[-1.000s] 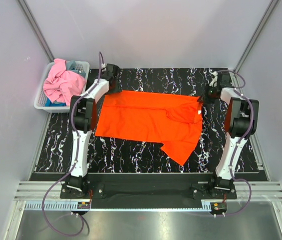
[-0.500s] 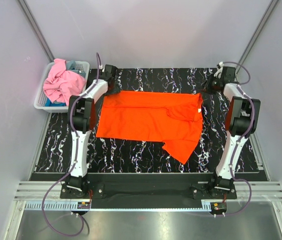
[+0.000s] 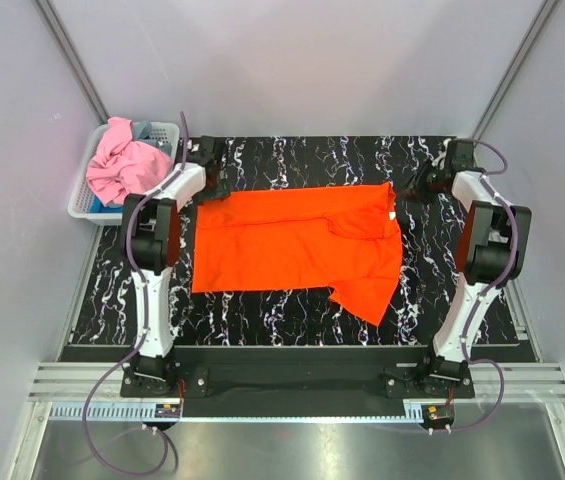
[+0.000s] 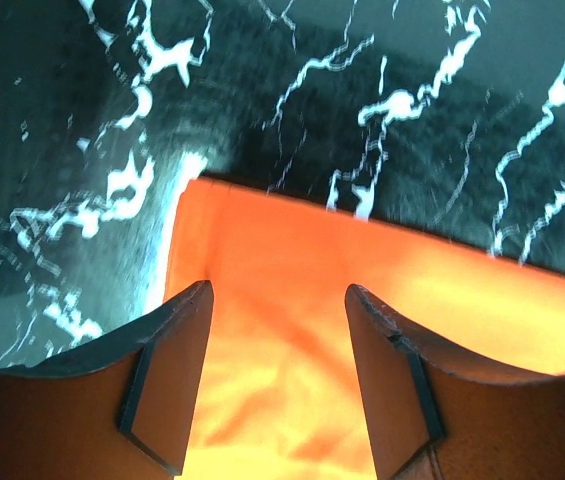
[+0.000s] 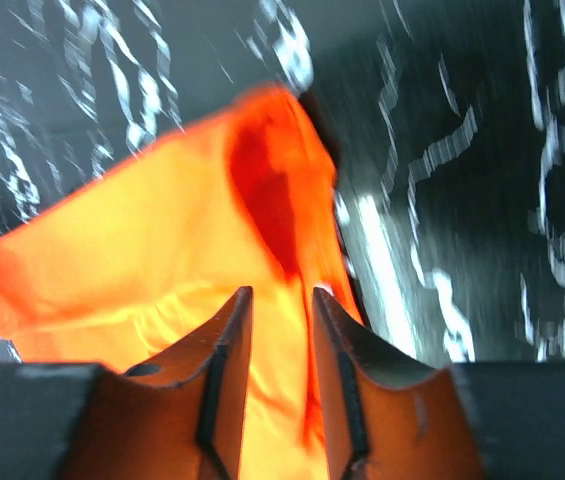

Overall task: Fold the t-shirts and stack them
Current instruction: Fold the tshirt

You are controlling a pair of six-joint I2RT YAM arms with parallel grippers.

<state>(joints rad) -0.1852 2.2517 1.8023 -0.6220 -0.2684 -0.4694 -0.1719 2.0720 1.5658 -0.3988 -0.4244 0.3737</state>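
The orange t-shirt (image 3: 297,240) lies spread out on the black marbled table (image 3: 262,305), with one sleeve pointing to the front right. My left gripper (image 3: 220,183) is at its far left corner; in the left wrist view (image 4: 279,290) the jaws are wide apart over flat orange cloth (image 4: 292,350). My right gripper (image 3: 412,188) is at the far right corner; in the right wrist view (image 5: 282,292) the jaws stand a narrow way apart over a raised fold of the cloth (image 5: 262,200). The pink t-shirt (image 3: 127,168) and the blue-grey one (image 3: 145,130) lie in the basket.
The white lattice basket (image 3: 80,208) stands on the table's far left corner. Grey walls close in the back and both sides. Both arm bases are bolted at the near edge.
Both grippers have moved outward along the shirt's far edge. The shirt has slid a little to the left and its far edge now lies straighter.
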